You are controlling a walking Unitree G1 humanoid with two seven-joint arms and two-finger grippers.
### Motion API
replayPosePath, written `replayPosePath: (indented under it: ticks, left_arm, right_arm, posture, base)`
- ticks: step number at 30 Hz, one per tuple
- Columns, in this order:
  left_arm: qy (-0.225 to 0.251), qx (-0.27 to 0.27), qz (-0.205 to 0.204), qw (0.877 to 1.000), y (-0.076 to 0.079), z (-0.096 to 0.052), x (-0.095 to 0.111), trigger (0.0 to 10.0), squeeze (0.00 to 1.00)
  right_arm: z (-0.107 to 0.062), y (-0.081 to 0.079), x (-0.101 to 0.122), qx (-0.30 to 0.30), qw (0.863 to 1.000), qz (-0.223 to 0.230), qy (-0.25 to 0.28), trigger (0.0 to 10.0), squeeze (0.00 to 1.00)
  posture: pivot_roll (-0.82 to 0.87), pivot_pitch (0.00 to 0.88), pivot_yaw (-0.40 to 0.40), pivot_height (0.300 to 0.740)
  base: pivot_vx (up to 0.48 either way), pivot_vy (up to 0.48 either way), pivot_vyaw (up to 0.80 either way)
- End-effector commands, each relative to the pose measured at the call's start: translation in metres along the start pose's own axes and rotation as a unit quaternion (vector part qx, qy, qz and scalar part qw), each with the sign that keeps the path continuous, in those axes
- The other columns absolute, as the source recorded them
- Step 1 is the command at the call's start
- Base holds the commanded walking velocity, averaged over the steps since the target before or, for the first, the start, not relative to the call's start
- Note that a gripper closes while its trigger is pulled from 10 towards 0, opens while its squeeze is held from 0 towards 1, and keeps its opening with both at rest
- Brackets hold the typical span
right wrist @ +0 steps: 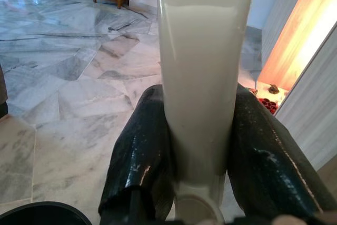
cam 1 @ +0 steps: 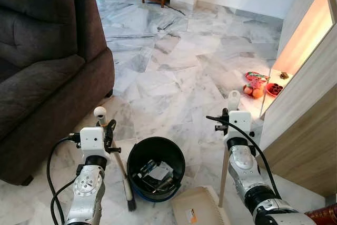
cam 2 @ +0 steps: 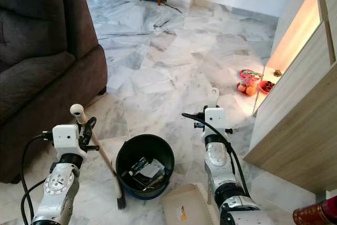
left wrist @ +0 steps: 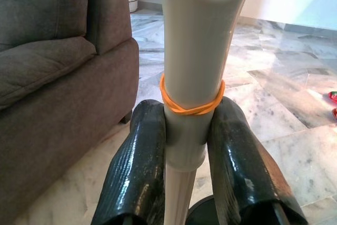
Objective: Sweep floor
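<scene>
Left claw (left wrist: 185, 151) clamping broom (cam 1: 117, 160), right claw (right wrist: 196, 146) clamping dustpan (cam 1: 200, 207), apparently.

Two silver arms are showing ribbed, rounded metal joints, each one ending in a white boxy wrist block. Black cables are looping off the left arm (cam 1: 87, 185) and trailing along the right arm (cam 1: 247, 169). The left gripper (left wrist: 190, 177) and right gripper (right wrist: 197, 169) are each showing two long, glossy black fingers with a faintly textured skin.
</scene>
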State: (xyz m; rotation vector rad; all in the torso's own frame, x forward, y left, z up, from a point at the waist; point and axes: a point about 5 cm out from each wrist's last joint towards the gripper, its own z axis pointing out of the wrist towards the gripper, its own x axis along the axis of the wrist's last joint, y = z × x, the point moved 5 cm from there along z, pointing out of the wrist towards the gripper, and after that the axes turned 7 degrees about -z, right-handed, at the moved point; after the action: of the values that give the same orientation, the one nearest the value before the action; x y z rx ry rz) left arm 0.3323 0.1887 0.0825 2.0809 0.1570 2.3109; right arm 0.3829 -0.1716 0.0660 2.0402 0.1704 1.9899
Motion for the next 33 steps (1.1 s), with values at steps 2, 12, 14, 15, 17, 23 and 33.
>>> replayPosePath:
  ticks: [2,12,14,15,17,23,33]
  left_arm:
    - [0.007,-0.005,-0.012,1.0,0.002,0.001,0.004,10.0,0.0]
    - [0.009,-0.005,-0.012,1.0,0.003,0.0,0.005,10.0,0.0]
    - [0.009,-0.006,-0.012,1.0,0.003,0.0,0.005,10.0,0.0]
    - [0.009,-0.006,-0.012,1.0,0.003,0.0,0.005,10.0,0.0]
    - [0.009,-0.007,-0.013,1.0,0.004,0.0,0.005,10.0,0.0]
    - [0.009,-0.008,-0.012,1.0,0.004,0.0,0.005,10.0,0.0]
    - [0.01,-0.008,-0.012,1.0,0.005,0.0,0.006,10.0,0.0]
  right_arm:
    - [0.003,0.0,0.006,0.002,1.0,0.001,0.009,10.0,0.0]
    - [0.003,-0.002,0.003,0.007,1.0,-0.002,0.003,10.0,0.0]
    - [0.003,-0.002,0.003,0.007,1.0,-0.002,0.003,10.0,0.0]
    - [0.003,-0.002,0.003,0.007,1.0,-0.002,0.003,10.0,0.0]
    - [0.002,-0.003,0.003,0.009,1.0,-0.002,0.002,10.0,0.0]
    - [0.001,-0.005,-0.001,0.014,1.0,-0.003,-0.005,10.0,0.0]
    - [-0.001,-0.011,-0.004,0.031,0.999,-0.002,-0.014,10.0,0.0]
  posture:
    - [0.14,0.118,-0.056,0.74]
    - [0.14,0.112,-0.058,0.74]
    - [0.14,0.112,-0.058,0.74]
    - [0.14,0.112,-0.058,0.74]
    - [0.14,0.108,-0.057,0.74]
    - [0.14,0.099,-0.057,0.74]
    - [0.14,0.101,-0.056,0.74]
  base:
    - [0.0,0.0,0.0]
    - [-0.187,0.0,0.0]
    - [-0.274,0.0,0.0]
    - [-0.274,0.0,0.0]
    - [-0.277,0.0,0.0]
    - [-0.281,0.0,0.0]
    - [-0.282,0.0,0.0]
